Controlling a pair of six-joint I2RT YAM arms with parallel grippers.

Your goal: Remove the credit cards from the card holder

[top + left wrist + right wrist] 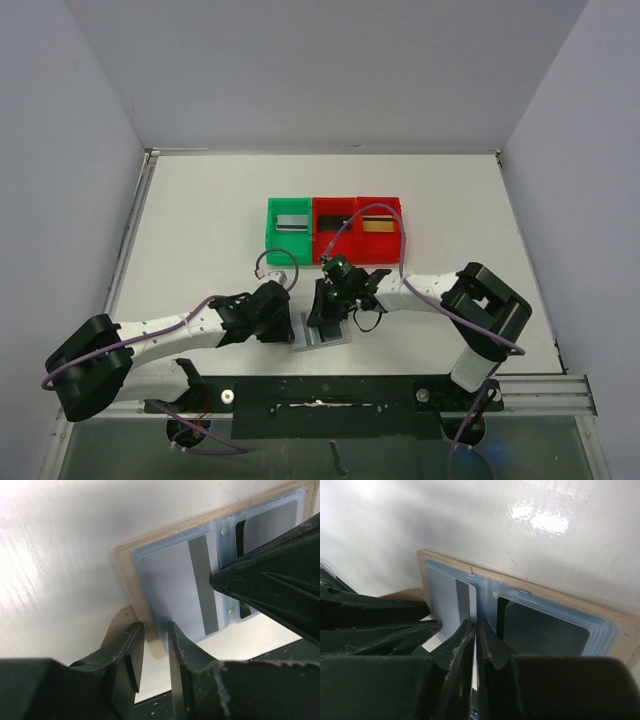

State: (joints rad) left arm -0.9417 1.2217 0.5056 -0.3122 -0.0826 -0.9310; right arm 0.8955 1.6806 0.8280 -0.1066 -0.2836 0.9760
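We're plainly in a robotics lab test cell here: a bare white tabletop (200, 220) boxed in by plain pale partition walls (60, 150), an aluminium rail (540, 385) carrying two white-and-black arms (170, 335), and purple cables (345, 228) looping.

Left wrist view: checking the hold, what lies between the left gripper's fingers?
The card holder: its tan stitched edge sits in the left gripper's gap, shown in the left wrist view.
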